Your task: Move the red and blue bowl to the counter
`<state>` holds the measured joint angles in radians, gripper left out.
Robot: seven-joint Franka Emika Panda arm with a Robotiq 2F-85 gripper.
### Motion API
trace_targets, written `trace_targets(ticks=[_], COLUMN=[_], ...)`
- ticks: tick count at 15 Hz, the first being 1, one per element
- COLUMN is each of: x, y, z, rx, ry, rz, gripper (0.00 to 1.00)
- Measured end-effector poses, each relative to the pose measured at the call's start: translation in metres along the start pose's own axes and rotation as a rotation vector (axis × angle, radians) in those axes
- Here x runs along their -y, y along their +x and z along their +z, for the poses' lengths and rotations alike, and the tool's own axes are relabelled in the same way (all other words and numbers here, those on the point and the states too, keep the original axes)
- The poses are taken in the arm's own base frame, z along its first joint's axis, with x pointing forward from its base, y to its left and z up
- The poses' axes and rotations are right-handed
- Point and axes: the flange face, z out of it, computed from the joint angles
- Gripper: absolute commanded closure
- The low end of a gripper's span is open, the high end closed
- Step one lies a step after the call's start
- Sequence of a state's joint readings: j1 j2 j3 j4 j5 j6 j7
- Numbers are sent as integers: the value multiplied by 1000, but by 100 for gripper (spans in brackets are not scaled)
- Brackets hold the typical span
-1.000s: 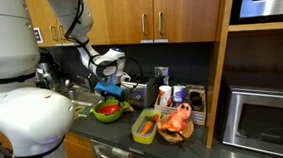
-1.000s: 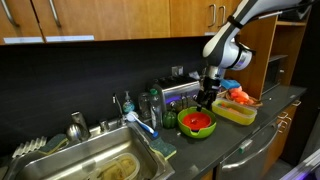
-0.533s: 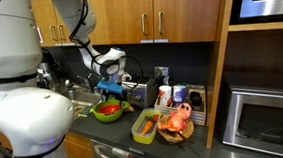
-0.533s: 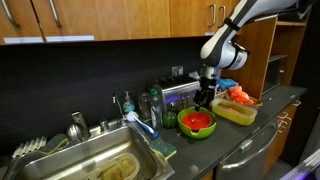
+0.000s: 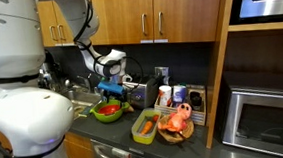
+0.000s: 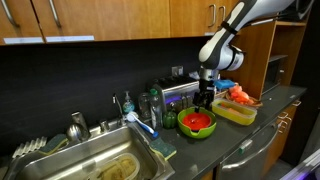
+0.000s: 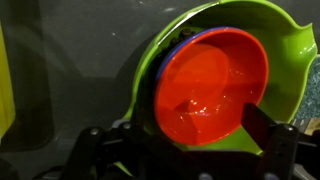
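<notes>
- gripper (image 6: 203,101) wide open, holds nothing, hangs just above the bowls
- red and blue bowl (image 7: 208,88) sits nested inside lime-green bowl (image 7: 292,62), red inside up, blue rim showing at left edge in wrist view
- both on dark counter (image 6: 243,142), btwn sink (image 6: 90,165) & green tray (image 6: 237,113)

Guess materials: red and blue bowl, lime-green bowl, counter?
Red and blue bowl: likely plastic, glossy; soft highlights on the red inside, thin blue rim. Lime-green bowl: likely plastic too, uniform colour, smooth sheen. Counter: dark, smooth, semi-matte; stone or laminate, can't tell.
</notes>
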<state>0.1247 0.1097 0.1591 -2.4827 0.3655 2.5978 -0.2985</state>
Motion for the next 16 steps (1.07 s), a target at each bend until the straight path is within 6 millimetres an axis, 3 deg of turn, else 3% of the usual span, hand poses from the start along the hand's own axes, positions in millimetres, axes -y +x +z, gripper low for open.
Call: trace_targets(ticks=[11, 16], x=[7, 2], y=[8, 10], z=[-6, 8], rx=[-4, 23], ry=[11, 9], rz=[-18, -7], gripper=[0, 0])
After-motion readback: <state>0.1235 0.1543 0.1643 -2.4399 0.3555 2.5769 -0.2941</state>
